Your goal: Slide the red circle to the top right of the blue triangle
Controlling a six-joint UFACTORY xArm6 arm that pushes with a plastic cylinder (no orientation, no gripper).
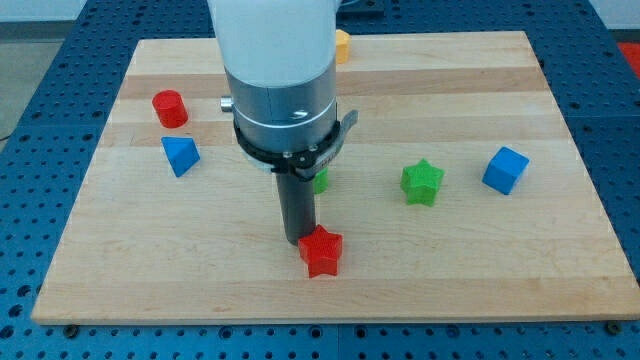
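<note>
My own arm (280, 90) runs off the view's top and hides much of the board behind it. An orange block (343, 45) peeks out at its right, shape unclear. A green block (320, 181) shows only a sliver beside my rod. My tip (300, 240) sits hidden just behind the red star (322, 252).

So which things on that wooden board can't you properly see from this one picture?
- Yellow block, view's top: mostly behind the arm, shape unclear.
- Green block, middle: only a sliver shows beside the rod, shape unclear.
- My tip: its very end meets the red star; whether they touch, I cannot tell.
- Arm: upper part cut off by the view's top edge.
</note>
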